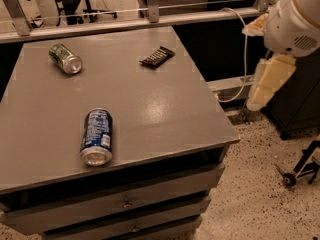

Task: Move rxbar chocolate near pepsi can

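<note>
The rxbar chocolate [157,57], a small dark flat bar, lies at the far right of the grey table top [150,109]. The pepsi can [97,136], blue with white lettering, lies on its side near the front left, its silver end toward the front edge. My gripper [258,99] hangs off the table's right side, pale cream, under the white arm [295,19]. It is above the floor, well to the right of the bar and apart from both things.
A green can [65,58] lies on its side at the far left of the table. A rail [125,24] runs behind the table. Drawers [125,204] sit under the top. A cable [245,59] and a wheeled stand [300,171] are on the right.
</note>
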`<state>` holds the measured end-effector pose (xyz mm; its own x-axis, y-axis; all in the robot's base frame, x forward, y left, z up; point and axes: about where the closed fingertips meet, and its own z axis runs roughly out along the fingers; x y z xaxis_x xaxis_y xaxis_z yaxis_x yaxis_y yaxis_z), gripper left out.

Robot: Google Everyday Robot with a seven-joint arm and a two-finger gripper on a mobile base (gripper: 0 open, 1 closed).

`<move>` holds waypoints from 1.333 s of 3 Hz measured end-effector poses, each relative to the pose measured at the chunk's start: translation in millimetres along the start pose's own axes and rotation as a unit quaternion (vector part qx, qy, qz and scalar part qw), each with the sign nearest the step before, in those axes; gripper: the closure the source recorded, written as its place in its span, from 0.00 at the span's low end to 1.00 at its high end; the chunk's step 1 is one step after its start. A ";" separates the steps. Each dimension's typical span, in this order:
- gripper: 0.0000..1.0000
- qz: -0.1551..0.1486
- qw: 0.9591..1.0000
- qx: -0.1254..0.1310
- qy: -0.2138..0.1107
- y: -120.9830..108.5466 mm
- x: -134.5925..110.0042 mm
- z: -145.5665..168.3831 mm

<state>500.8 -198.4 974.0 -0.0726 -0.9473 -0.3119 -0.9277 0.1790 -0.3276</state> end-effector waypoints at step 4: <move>0.00 -0.064 0.987 0.047 -0.137 -94.5 -69.0 55.4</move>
<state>613.8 -135.2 977.1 0.1558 -0.8589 -0.4879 -0.8836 0.0996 -0.4575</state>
